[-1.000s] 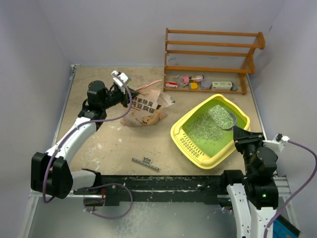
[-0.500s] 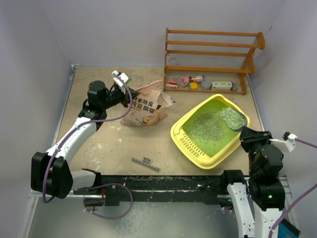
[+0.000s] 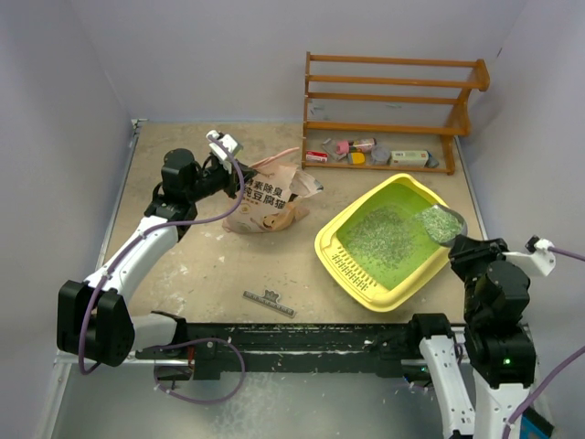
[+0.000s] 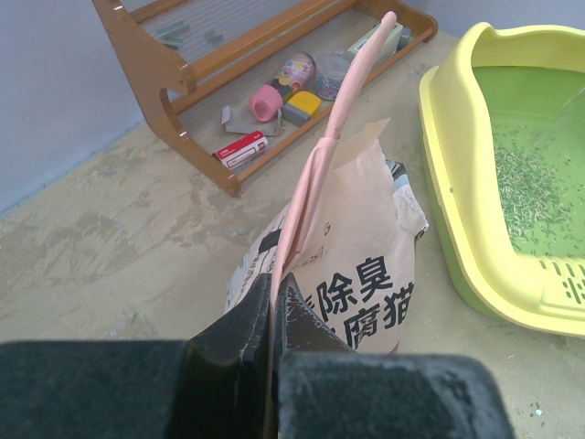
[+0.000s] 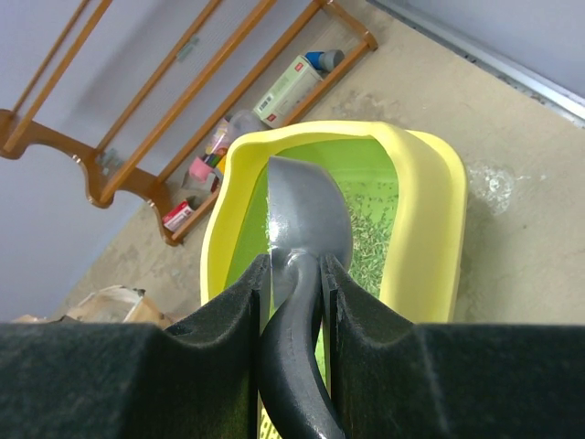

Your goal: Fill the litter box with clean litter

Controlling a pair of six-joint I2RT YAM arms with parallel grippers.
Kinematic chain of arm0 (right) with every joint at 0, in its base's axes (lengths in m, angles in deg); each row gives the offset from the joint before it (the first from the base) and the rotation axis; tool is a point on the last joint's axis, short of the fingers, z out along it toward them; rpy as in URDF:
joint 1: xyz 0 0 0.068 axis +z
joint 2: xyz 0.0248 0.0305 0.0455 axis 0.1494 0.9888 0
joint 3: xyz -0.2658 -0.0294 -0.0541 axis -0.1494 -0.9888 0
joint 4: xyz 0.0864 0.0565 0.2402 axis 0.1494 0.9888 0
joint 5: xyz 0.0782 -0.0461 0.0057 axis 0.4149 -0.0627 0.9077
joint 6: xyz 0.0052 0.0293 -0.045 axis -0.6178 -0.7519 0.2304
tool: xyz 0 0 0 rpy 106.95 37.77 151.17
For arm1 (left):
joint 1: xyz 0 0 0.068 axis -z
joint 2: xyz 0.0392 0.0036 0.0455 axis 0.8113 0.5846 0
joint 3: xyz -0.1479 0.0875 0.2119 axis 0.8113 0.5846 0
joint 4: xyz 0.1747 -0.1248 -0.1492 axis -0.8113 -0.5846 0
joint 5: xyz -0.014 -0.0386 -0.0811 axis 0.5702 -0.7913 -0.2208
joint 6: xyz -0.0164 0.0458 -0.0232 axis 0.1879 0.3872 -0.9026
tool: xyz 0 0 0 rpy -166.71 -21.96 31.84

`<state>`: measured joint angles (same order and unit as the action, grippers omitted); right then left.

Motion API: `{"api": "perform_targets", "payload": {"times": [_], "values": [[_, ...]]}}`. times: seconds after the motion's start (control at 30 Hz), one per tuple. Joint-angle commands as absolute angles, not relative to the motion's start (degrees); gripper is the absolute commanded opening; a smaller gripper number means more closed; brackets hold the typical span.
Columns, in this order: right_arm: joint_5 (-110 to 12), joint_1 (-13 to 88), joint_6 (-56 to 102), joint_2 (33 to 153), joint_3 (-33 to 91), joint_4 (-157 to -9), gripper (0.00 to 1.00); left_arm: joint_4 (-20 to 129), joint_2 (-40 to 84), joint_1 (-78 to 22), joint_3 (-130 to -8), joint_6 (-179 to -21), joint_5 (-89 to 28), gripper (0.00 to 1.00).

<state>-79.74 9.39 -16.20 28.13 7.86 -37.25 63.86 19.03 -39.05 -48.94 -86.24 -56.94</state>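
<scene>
Part-filled box (image 3: 331, 241).
Thin litter (image 3: 379, 236) ahead of right jaws (image 5: 294, 267) gripping scoop (image 5: 306, 215); left jaws (image 4: 274, 291) pinch bag (image 4: 358, 251); more needed.

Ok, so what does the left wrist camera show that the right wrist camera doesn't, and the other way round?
Only the left wrist view shows the left claw shut on the pink strap of the tan bag, with the bag's print facing the camera. Only the right wrist view shows the right claw gripping the handle of the silver scoop, over the litter box. Both show the yellow box with clean litter scattered on its green floor, and the wooden shelf beyond.
</scene>
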Motion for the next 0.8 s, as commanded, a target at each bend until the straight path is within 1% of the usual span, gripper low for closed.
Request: {"api": "perform_targets", "payload": {"times": [0.0, 0.3, 0.77], "values": [[-81.5, 9.3, -11.7, 30.4, 13.3, -42.2, 0.00, 68.0, 18.7, -38.2, -52.0, -86.5, -58.1, 0.00], [-81.3, 9.3, -7.0, 34.4, 17.3, -41.4, 0.00, 67.8, 18.4, -38.1, -52.1, -86.3, -58.0, 0.00], [-74.8, 9.3, 1.9, 43.8, 24.0, -35.5, 0.00, 67.7, 18.5, -38.1, -52.0, -86.2, -57.9, 0.00]]}}
